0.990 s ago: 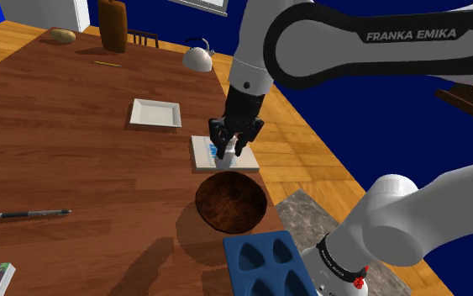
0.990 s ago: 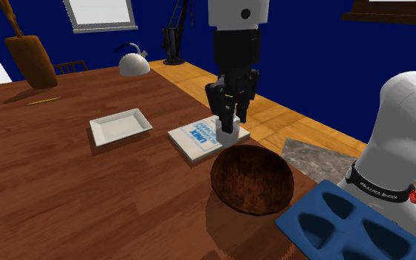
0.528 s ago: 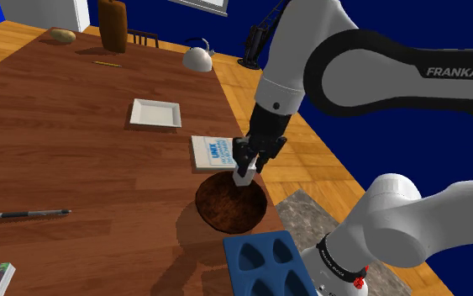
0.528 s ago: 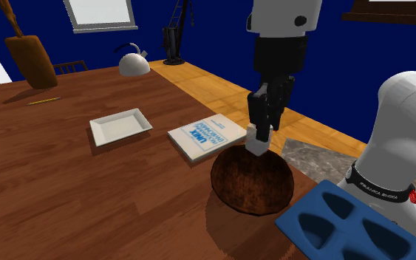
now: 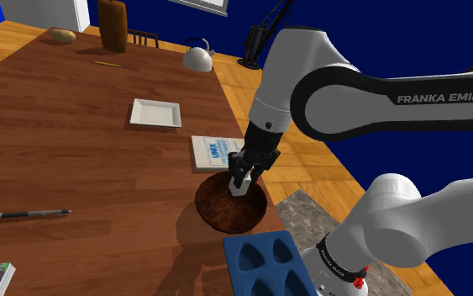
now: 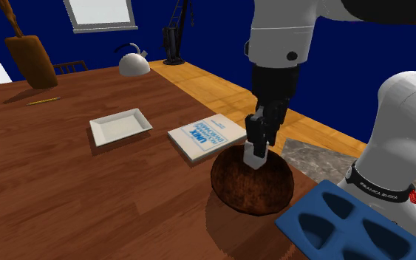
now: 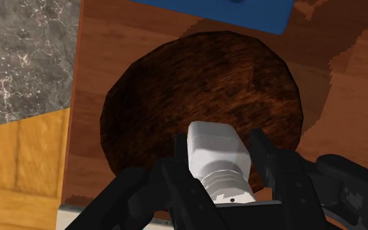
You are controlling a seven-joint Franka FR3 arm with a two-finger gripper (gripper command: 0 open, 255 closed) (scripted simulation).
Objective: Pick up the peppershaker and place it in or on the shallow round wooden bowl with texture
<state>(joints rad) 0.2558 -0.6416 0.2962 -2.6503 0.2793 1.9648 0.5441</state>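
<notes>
The pepper shaker (image 5: 240,185) (image 6: 255,156) (image 7: 216,157) is a small white, squarish bottle. My black gripper (image 5: 245,175) (image 6: 256,145) (image 7: 218,171) is shut on it, fingers clasping its sides. It hangs just above the dark brown round wooden bowl (image 5: 219,210) (image 6: 237,188) (image 7: 150,91), over the bowl's far part near the rim. The bowl sits near the table's edge, close to the stand. In the wrist view the shaker's lower end points into the bowl's hollow.
A white book with blue print (image 5: 212,152) (image 6: 205,137) lies just beyond the bowl. A blue moulded tray (image 5: 268,262) (image 6: 350,224) lies by the stand. Farther off are a white square dish (image 5: 155,112), a kettle (image 5: 197,56) and a pen (image 5: 29,214).
The gripper carried the shaker from above the book over to the bowl, and has since come lower, towards the bowl's inside.
</notes>
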